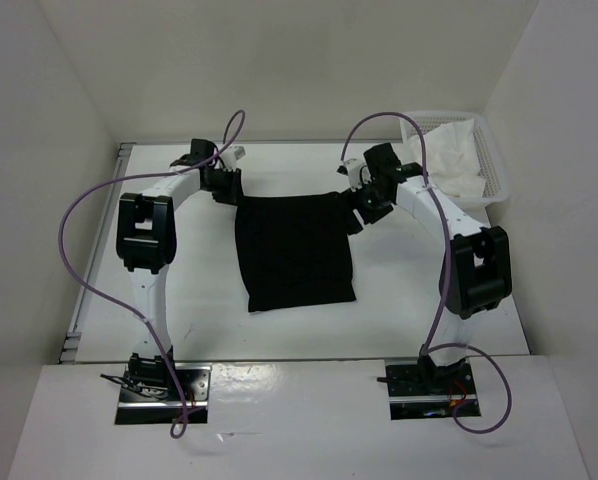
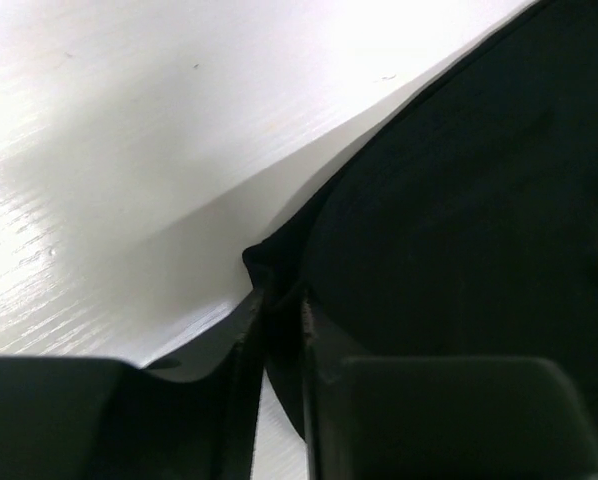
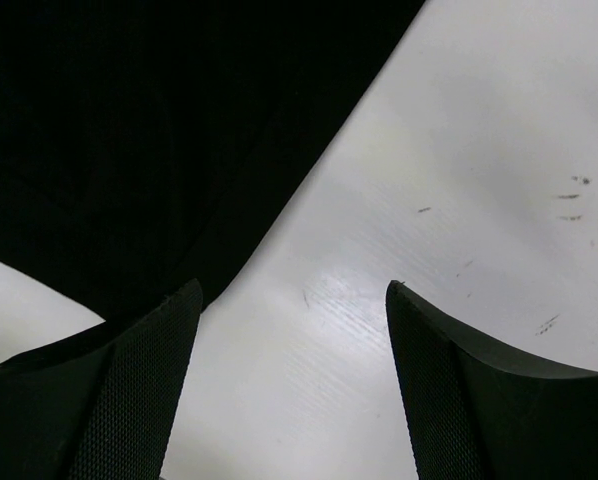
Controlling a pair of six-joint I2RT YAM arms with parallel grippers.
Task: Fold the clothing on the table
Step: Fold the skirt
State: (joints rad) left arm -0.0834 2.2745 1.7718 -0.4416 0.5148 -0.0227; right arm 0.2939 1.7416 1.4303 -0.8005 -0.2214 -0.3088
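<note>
The black clothing lies flat as a rough rectangle in the middle of the white table. My left gripper is at its far left corner. In the left wrist view the jaws are pinched together with a fold of the black clothing between them. My right gripper is at the far right corner. In the right wrist view it stands open over bare table, with the clothing's edge beside its left finger and nothing between the fingers.
A white mesh basket holding a white cloth stands at the back right, just behind the right arm. White walls close in the table on three sides. A metal rail runs along the left edge.
</note>
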